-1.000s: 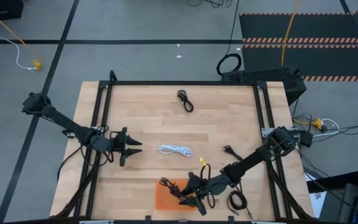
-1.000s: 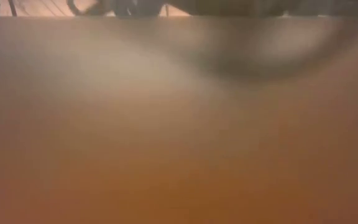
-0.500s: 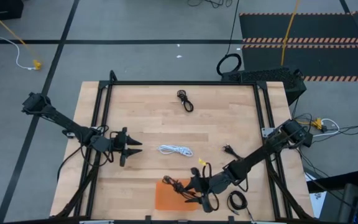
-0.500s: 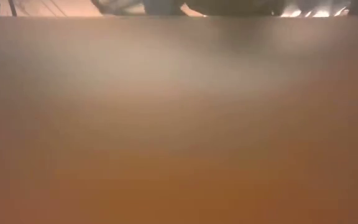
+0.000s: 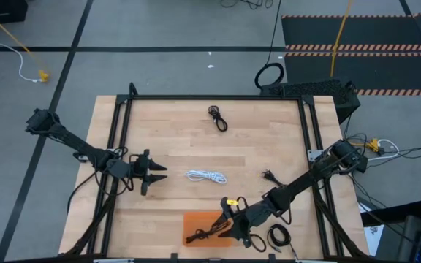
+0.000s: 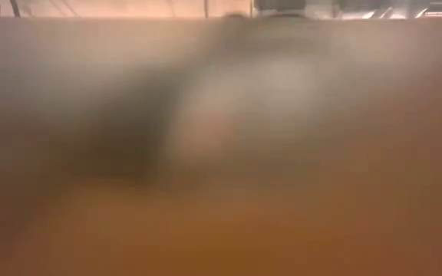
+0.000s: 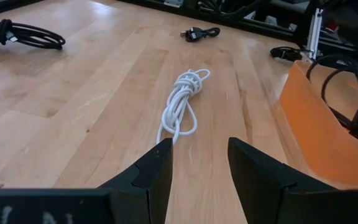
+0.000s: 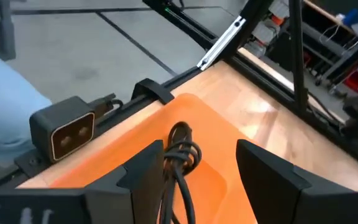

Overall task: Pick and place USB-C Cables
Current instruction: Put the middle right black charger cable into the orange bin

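while the right gripper [image 5: 221, 228] hangs over the orange tray [image 5: 196, 220] at the near edge of the table [image 5: 167, 139], its two dark fingers [image 8: 143, 167] stand spread, one to each side of a black usb-c cable [image 8: 180, 155]; the coil's knotted end lies on the tray floor just ahead of the fingertips, and its strands run back between the fingers toward the wrist; whether the fingers touch the cable cannot be told, though a clear gap shows only on its right side in the right wrist view; from above, the same cable [image 5: 199, 235] stretches across the tray away from the gripper; the left gripper [image 5: 159, 173] waits over the left part of the table, fingers [image 7: 154, 168] apart with bare wood between them; the white usb-c cable [image 7: 182, 106] lies on the wood straight ahead of those fingertips, near but apart from them, its looped end nearest and its knotted end farther off; a second black cable [image 5: 218, 118] lies at the far middle of the table, well beyond both grippers; a third [image 5: 270, 176] lies on the wood beside the right forearm; a fourth black coil [image 5: 278, 237] sits at the near edge behind the right gripper, outside the tray; the low view is only an orange-brown blur.
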